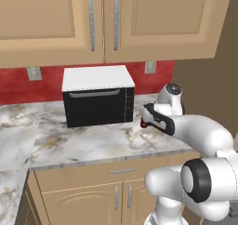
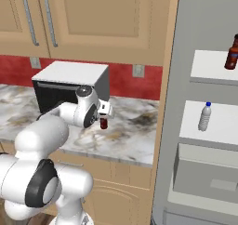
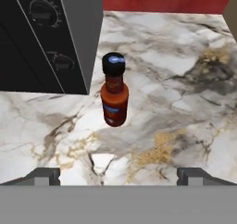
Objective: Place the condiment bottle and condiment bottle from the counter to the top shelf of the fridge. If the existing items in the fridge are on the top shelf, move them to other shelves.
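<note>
One condiment bottle (image 3: 114,96), dark red-brown with a black cap, stands upright on the marble counter (image 3: 185,79) just right of the microwave; it is also seen in the right base view (image 2: 103,123) and the left base view (image 1: 143,123). My gripper (image 3: 118,176) hovers above it, open, with the fingertips (image 3: 44,176) spread wide and nothing between them. The second condiment bottle (image 2: 231,54) stands on the top shelf (image 2: 209,66) of the open fridge (image 2: 200,15). The clear water bottle (image 2: 204,116) with a blue cap stands on the lower shelf (image 2: 218,126). The tiny tan object is too small to make out.
The black microwave (image 1: 97,101) sits on the counter right beside the bottle, its side wall (image 3: 78,33) close on the left of the hand view. Wooden wall cabinets (image 1: 107,19) hang above. A grey drawer (image 2: 204,173) sits below the fridge shelves.
</note>
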Available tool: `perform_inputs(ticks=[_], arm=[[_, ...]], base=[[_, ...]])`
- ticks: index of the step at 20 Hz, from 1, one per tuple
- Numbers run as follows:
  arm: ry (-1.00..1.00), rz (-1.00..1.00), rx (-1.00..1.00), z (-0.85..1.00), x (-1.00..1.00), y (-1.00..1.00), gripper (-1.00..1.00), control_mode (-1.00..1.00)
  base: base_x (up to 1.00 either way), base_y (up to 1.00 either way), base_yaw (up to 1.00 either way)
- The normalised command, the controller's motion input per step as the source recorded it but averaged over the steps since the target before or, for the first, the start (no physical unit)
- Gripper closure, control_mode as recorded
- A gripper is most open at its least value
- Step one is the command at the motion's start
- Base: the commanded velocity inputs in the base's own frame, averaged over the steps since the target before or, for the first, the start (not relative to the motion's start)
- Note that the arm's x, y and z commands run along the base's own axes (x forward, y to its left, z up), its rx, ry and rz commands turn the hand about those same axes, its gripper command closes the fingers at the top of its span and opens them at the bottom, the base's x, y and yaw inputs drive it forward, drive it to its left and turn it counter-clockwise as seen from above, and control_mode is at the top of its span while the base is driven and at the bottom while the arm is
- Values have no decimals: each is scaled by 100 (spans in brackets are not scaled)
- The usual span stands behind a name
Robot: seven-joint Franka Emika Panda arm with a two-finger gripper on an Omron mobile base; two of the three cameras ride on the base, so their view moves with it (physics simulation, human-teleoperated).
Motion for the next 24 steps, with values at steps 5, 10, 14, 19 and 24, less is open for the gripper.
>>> perform_inputs(ticks=[5, 10, 14, 19, 24], arm=[[0, 0, 0, -18, 33, 9, -100, -100], [0, 0, 0, -3, 32, 4, -100, -100], [0, 0, 0, -8, 28, 0, -100, -100], [0, 0, 0, -14, 33, 0, -100, -100], [0, 0, 1, -12, 33, 0, -100, -100]], base=[[0, 0, 0], [0, 0, 0], [0, 0, 0], [0, 0, 0], [0, 0, 0]])
